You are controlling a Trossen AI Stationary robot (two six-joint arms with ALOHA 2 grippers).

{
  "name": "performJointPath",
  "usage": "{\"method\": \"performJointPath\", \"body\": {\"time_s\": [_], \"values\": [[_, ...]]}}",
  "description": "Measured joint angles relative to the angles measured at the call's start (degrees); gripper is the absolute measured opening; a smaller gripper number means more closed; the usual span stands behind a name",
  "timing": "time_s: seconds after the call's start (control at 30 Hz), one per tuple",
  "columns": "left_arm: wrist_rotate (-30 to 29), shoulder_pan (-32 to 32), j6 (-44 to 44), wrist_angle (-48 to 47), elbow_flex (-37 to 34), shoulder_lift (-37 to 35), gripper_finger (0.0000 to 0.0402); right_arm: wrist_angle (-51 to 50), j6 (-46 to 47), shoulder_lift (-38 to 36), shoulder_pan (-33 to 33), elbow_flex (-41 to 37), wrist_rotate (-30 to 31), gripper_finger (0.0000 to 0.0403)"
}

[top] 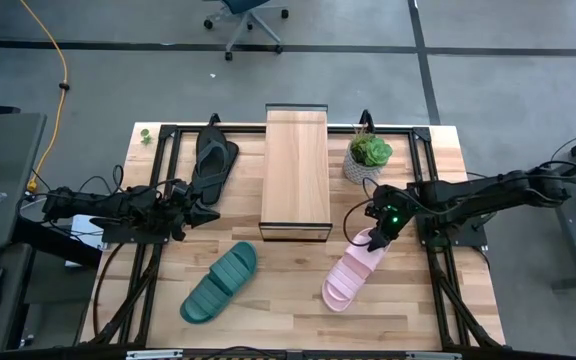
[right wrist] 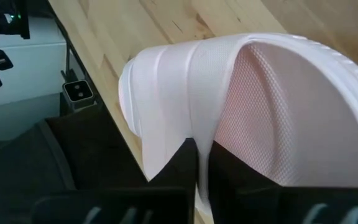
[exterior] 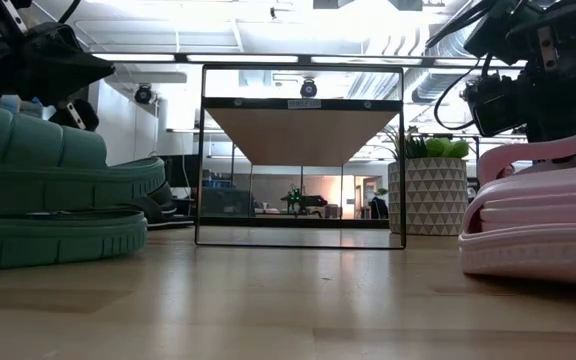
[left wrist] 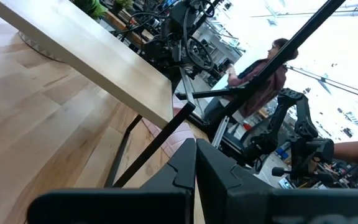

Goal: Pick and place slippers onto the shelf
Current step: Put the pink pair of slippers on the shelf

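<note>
The right gripper (top: 376, 238) is pinched on the strap edge of the pale pink moulded slide slipper (top: 353, 273); in the right wrist view its two dark fingers (right wrist: 180, 167) meet with only the thin pink edge between them. In the low view that end of the slide looks raised a little, while its toe end rests on the wooden tabletop (top: 278, 300) toward the front right corner. So this looks like the start of a lift, not yet a carry.

The left gripper (top: 200, 212) hovers near the table's left edge, fingers pressed together on nothing, its tip pointing toward the shelf. Just beyond it, toward the back left corner, lies the black thong flip-flop (top: 212, 162), apart from the gripper as far as the overhead view shows.

The dark teal-green ribbed slide slipper (top: 219, 283) lies flat near the front edge, left of centre, with no gripper near it.

The shelf, a long narrow rack with a light wooden plank top and thin black metal frame (top: 295, 170), stands at the middle of the table, running from the back edge toward the centre. Its top carries nothing.

By my reckoning no slipper has been placed; all three remain, with the pink one first in hand. A small potted green plant (top: 368, 157) stands by the shelf's right side near the back edge, close to the path the pink slide would likely take.
</note>
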Motion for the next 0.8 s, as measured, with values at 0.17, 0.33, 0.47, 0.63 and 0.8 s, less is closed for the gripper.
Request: {"method": "performJointPath", "body": {"time_s": [0.17,0.33,0.47,0.63,0.8], "values": [[0.0,0.0,0.0,0.0,0.0,0.0,0.0001,-0.1,0.4,0.0,0.0,0.0,0.2,0.0003],[0.0,0.0,0.0,0.0,0.0,0.0,0.0001,-0.2,0.7,-0.5,0.0,0.0,0.0,0.0003],[0.0,0.0,0.0,0.0,0.0,0.0,0.0001,-0.7,1.9,-2.2,0.0,0.0,0.0,0.0001],[0.0,0.0,0.0,0.0,0.0,0.0,0.0001,-4.6,3.5,-5.5,0.0,0.0,0.7,0.0001],[0.0,0.0,0.0,0.0,0.0,0.0,0.0001,-7.2,5.2,-9.1,0.0,0.0,1.5,0.0]]}}
